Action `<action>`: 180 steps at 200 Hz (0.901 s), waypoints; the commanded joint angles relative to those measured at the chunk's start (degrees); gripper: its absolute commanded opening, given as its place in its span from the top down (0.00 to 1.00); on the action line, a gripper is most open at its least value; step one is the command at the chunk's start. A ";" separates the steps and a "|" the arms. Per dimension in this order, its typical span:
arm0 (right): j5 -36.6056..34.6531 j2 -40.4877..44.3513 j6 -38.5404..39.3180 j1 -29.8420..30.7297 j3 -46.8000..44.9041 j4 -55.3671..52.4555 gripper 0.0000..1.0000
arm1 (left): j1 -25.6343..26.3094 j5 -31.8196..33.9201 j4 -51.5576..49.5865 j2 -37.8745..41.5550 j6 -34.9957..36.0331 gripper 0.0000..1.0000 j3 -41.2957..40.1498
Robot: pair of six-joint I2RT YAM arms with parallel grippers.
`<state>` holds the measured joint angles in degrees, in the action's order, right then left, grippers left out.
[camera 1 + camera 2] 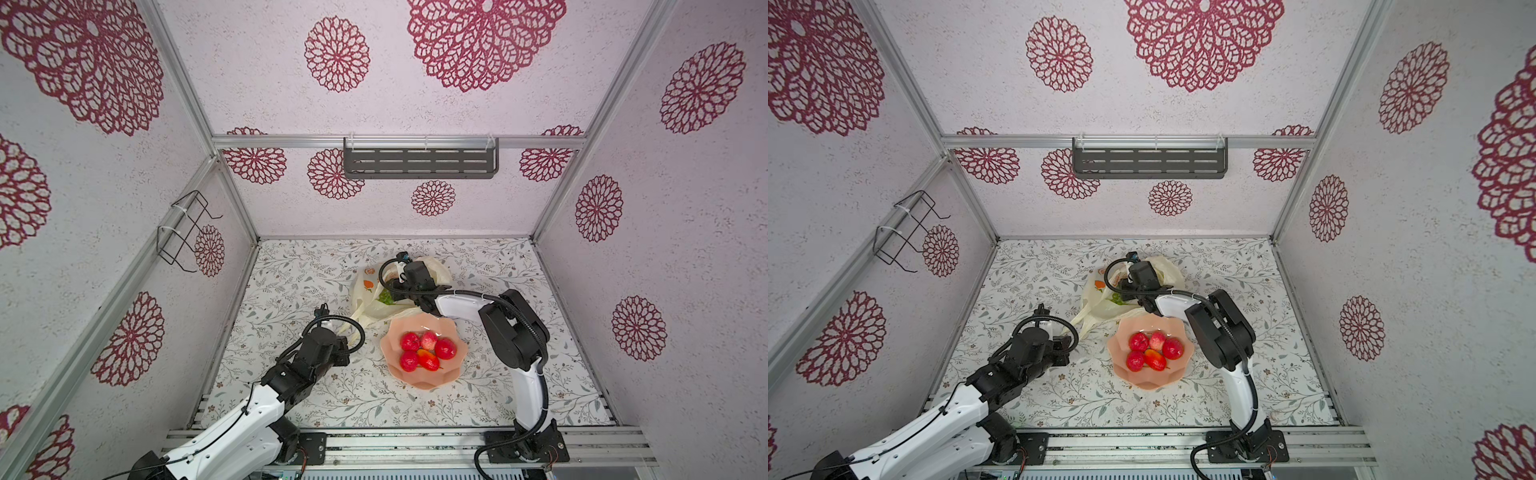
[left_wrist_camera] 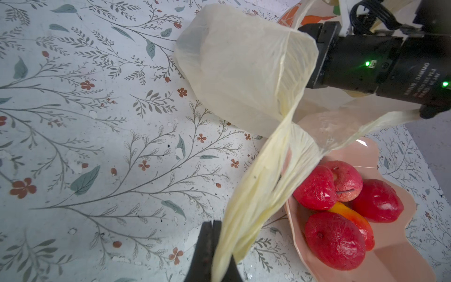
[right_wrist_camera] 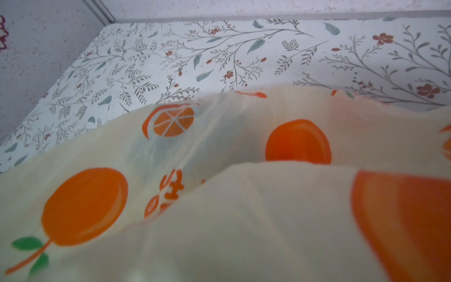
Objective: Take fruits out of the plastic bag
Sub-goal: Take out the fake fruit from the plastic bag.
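The cream-yellow plastic bag (image 1: 362, 296) (image 1: 1093, 297) with orange prints lies behind the bowl. My left gripper (image 2: 212, 223) (image 1: 344, 337) is shut on its twisted loop handle (image 2: 256, 195) and holds it taut to the left of the bowl. My right gripper (image 1: 392, 289) reaches into the bag's mouth from the right. Bag film (image 3: 268, 219) covers its jaws in the right wrist view. Something green, perhaps a grape bunch (image 1: 385, 297) (image 1: 1118, 298), shows inside the bag. Several red fruits (image 1: 410, 341) (image 2: 334, 241) and a red-yellow mango (image 1: 429, 359) lie in the bowl.
The peach-pink scalloped bowl (image 1: 419, 384) (image 1: 1142, 384) (image 2: 390, 263) stands at mid-table, left of my right arm's elbow (image 1: 511, 332). A grey slotted shelf (image 1: 419, 162) hangs on the back wall. A wire rack (image 1: 183, 232) hangs on the left wall. Walls close three sides.
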<state>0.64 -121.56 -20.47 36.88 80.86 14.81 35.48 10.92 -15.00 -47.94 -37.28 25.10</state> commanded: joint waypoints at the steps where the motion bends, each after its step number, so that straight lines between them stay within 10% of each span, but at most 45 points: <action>1: -4.92 -1.21 -2.46 -0.66 4.77 1.10 0.62 | 0.29 -0.42 -1.02 0.91 1.22 1.00 1.70; 74: -16.83 -4.21 0.04 -2.42 13.60 3.16 0.50 | 0.29 -0.88 -1.69 1.95 0.88 1.00 0.39; 180: -8.13 -7.43 -1.65 -3.66 11.82 -0.11 0.30 | 0.29 -0.98 0.42 0.41 1.06 1.00 -0.58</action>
<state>-10.20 -128.53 -20.91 34.26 91.98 14.83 35.48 10.50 -15.70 -47.05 -37.06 25.34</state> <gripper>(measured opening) 0.683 0.043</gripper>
